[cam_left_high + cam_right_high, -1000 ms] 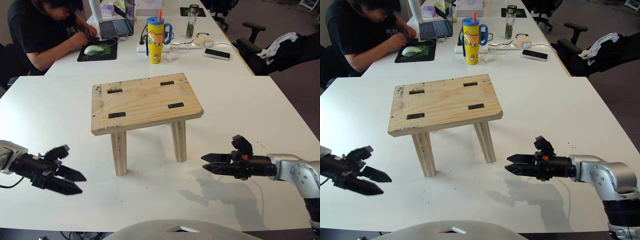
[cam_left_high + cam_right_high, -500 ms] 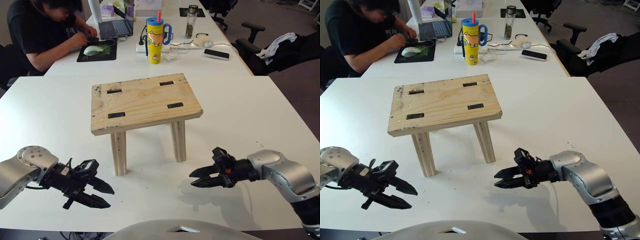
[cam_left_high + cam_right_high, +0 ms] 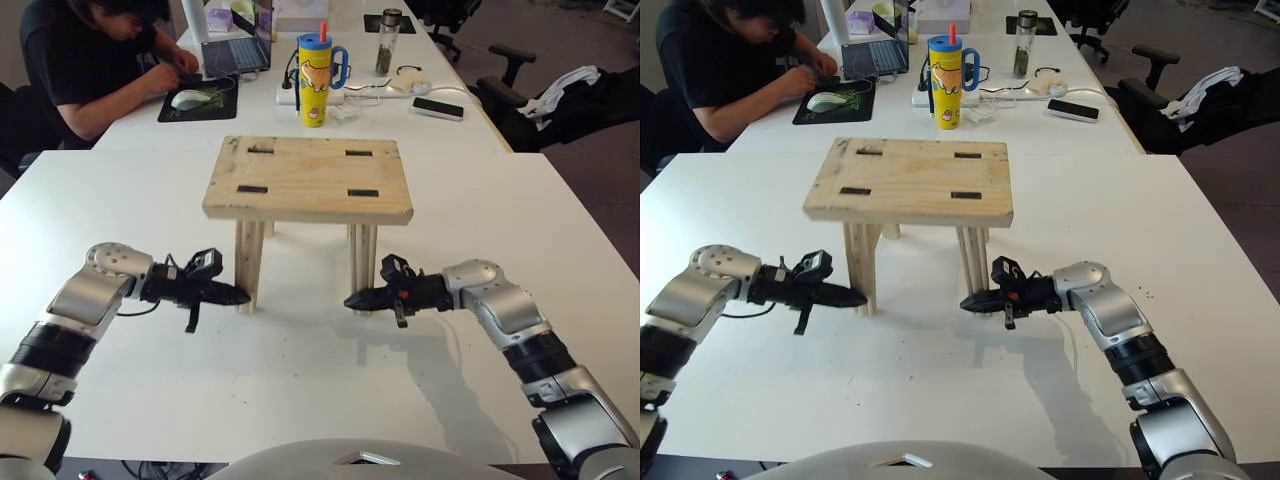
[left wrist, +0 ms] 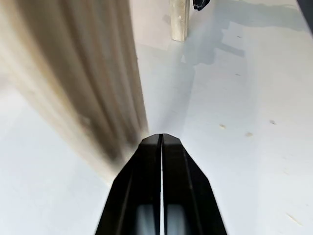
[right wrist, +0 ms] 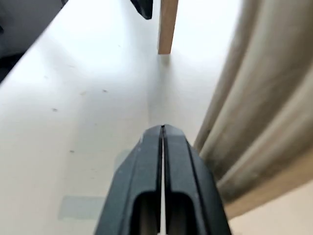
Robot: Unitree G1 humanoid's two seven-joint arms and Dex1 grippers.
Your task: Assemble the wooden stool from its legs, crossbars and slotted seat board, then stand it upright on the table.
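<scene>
On the white table, toward its left side, found the left gripper held low and level, black fingers pressed flat together and clasping nothing. Placed its tip just beside the lower part of the near left leg; could not tell whether touching or not. Saw the same from the left wrist view: shut fingers, with that pale leg looming close alongside.

Midway across the table, noted the pale wooden stool assembled and standing upright on its legs, well away from every table edge. Counted four dark rectangular slots in the flat rectangular seat board, set level on top.

Further right, found the right gripper likewise low and level, pointed toward the left one, fingers closed on each other with nothing held. Placed its tip just beside the lower part of the near right leg; again could not tell about contact. Saw the same from the right wrist view, the leg rising close beside the shut fingers.

Beyond the table, on the far white desk, noted from left to right a black mouse mat bearing a white mouse, an open dark laptop, a tall yellow cup with a blue handle, a dark-capped bottle and a black phone lying flat. Past the desk's right end, noted a black office chair.
</scene>
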